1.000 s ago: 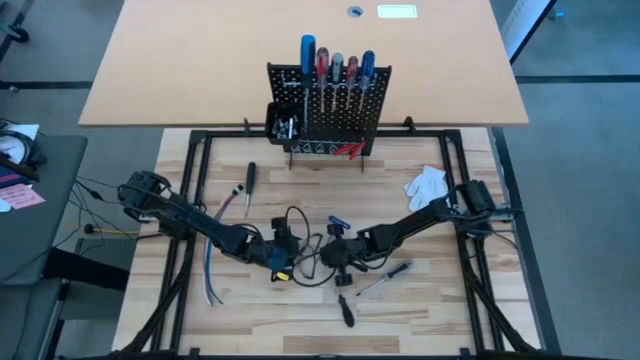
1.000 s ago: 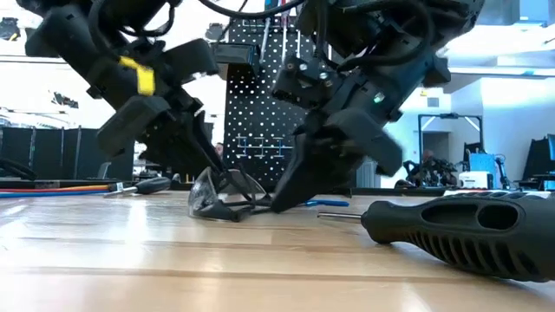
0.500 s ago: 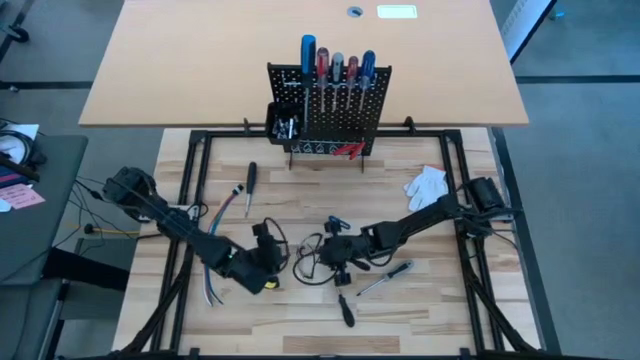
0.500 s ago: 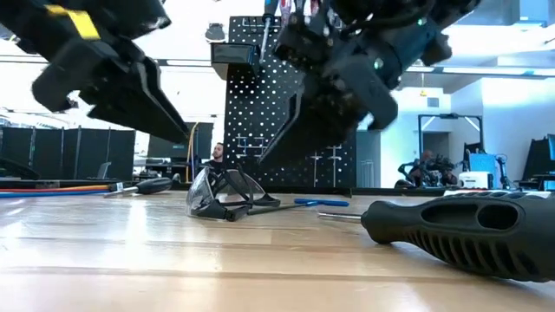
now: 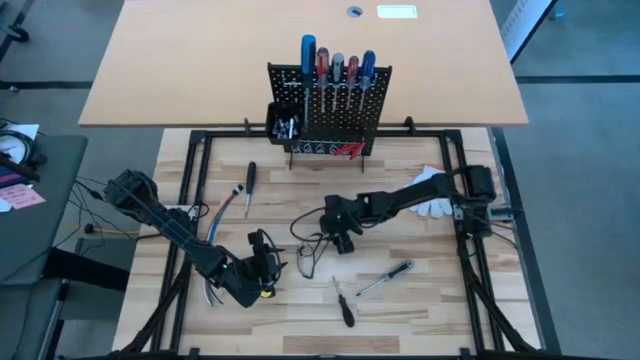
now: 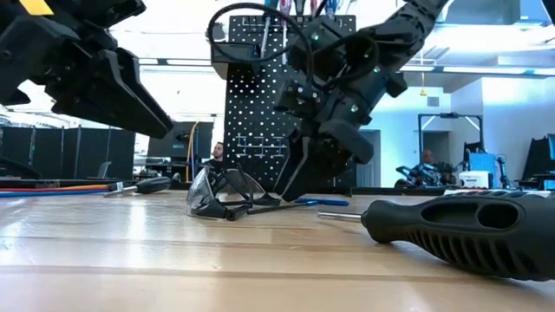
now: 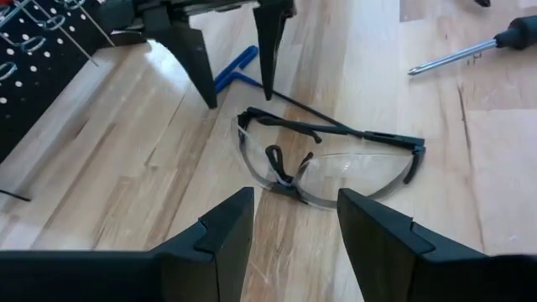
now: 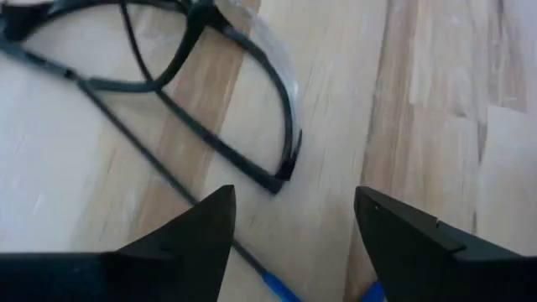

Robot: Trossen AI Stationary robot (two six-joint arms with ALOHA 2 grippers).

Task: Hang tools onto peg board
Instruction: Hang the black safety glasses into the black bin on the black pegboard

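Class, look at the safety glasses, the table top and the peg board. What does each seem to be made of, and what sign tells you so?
Safety glasses: probably plastic; a clear, see-through lens and a thin matte black frame.
Table top: wood, pale and smooth; grain lines and plank joints show.
Peg board: likely painted or coated metal; a thin, rigid black panel with rows of small holes. The look leaves the metal open.

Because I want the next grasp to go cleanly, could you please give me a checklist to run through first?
1. Right gripper open: ok, fingers spread beside the safety glasses.
2. Right gripper empty: ok.
3. Left gripper open, clear of the glasses: ok.
4. Blue tool by the glasses free to grasp: cannot tell.
5. All tools hung on the peg board: not ok; a black-handled screwdriver lies on the table.
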